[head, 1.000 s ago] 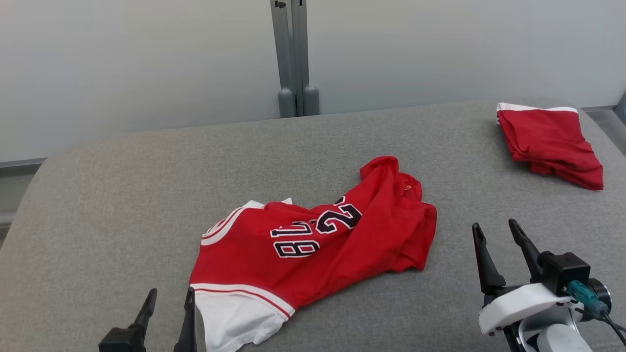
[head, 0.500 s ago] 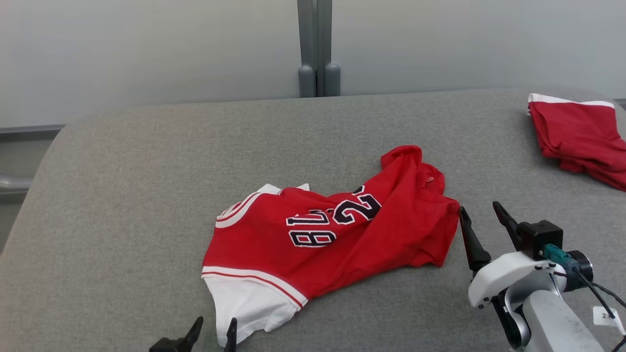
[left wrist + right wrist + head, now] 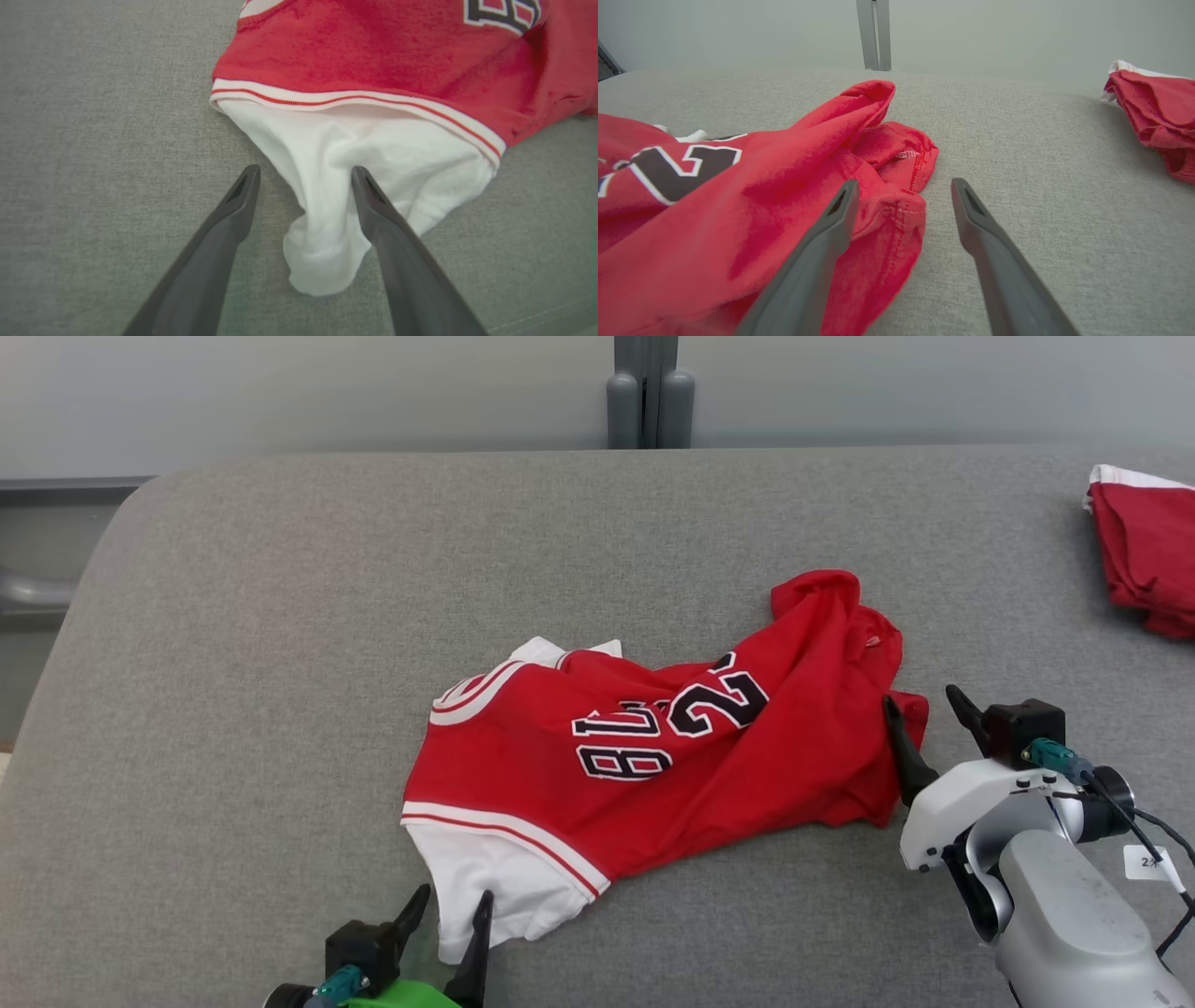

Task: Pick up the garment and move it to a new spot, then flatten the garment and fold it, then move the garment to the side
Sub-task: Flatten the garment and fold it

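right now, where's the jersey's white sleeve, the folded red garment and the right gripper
white sleeve (image 3: 322, 186), left wrist view, on the middle of the white cloth.
folded red garment (image 3: 1146, 555), head view, on its red top face.
right gripper (image 3: 920, 698), head view, midway between its fingertips.

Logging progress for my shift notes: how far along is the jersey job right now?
Done: nothing visible; the jersey lies crumpled on the grey surface. In hand: the grasp. The left end effector is open astride its white end, the right end effector open at its red edge; neither has closed. Left: lifting, moving, flattening, folding, setting aside.
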You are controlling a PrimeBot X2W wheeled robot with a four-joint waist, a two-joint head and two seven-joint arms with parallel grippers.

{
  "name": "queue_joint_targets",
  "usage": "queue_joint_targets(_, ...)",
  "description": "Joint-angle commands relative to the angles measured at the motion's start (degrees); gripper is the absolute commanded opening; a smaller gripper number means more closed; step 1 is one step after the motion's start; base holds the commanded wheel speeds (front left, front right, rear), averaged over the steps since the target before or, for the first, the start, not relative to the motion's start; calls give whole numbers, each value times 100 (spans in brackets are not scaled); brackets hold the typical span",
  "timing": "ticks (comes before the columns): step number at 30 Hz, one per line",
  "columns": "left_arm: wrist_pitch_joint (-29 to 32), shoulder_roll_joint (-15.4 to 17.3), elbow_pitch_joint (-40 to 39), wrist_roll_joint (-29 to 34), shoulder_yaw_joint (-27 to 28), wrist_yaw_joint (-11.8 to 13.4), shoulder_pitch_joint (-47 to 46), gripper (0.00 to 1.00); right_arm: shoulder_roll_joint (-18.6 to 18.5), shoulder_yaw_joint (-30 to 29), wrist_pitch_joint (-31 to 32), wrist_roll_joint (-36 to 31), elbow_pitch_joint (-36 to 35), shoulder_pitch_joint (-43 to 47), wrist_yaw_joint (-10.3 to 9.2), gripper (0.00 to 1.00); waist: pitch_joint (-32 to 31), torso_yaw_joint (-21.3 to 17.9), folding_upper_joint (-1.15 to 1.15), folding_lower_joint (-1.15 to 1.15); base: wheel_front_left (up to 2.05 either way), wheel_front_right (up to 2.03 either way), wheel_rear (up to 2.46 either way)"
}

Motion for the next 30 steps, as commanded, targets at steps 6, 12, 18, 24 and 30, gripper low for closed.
queue_joint_targets(6, 0, -20, 201, -233, -398, -22, -262, 61, 18, 209, -15, 318, 515, -234, -12, 69, 250, 191, 0, 0, 0, 0, 0)
queue_joint_targets(12, 1, -39, 266, -436, -589, -23, -317, 0, 69, 503, -15, 774, 956, -133, -12, 0, 253, 219, 0, 0, 0, 0, 0)
queue_joint_targets(18, 1, -44, -39, -614, -572, -23, -240, 0, -25, 552, -16, 1020, 661, 57, -12, 0, 96, 145, 0, 0, 0, 0, 0)
queue_joint_targets(24, 1, 129, -653, -741, -385, -24, -189, 0, -151, 669, -16, 1084, 42, 319, -12, 0, -215, -21, 0, 0, 0, 0, 0)
queue_joint_targets(30, 1, 667, -1047, -736, -624, -24, -941, 0, -220, 873, -16, 1423, -394, -188, -12, 0, -273, -221, 0, 0, 0, 0, 0)
